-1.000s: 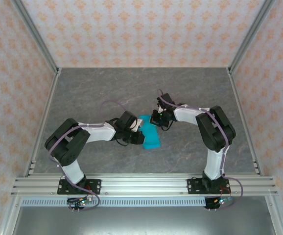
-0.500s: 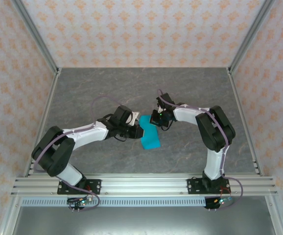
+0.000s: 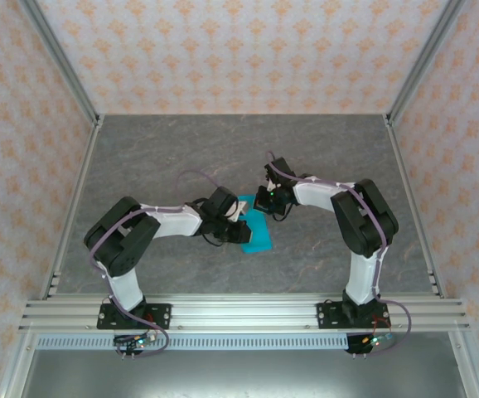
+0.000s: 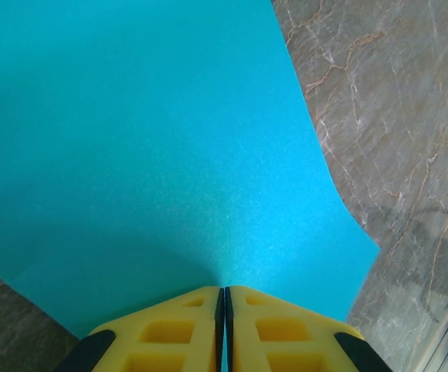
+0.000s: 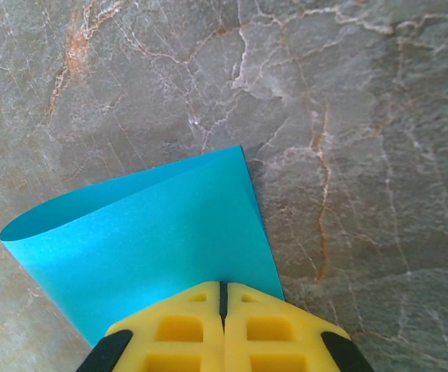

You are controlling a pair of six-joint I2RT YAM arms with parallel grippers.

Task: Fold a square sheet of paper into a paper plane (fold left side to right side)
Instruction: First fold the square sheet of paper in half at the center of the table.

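Cyan paper [image 3: 258,236] bows over, clamped in right gripper [image 5: 224,287].

Thin bright cyan-blue square sheet of paper [image 4: 154,155]: left wrist view, cut off by the top and left picture edges, near margin hidden behind the closed yellow fingers [image 4: 170,333] of the left gripper [image 4: 224,293]. Right wrist view, near edge hidden behind the right gripper [image 5: 224,287]. Top view, upper part covered by both grippers; grips too small to tell.
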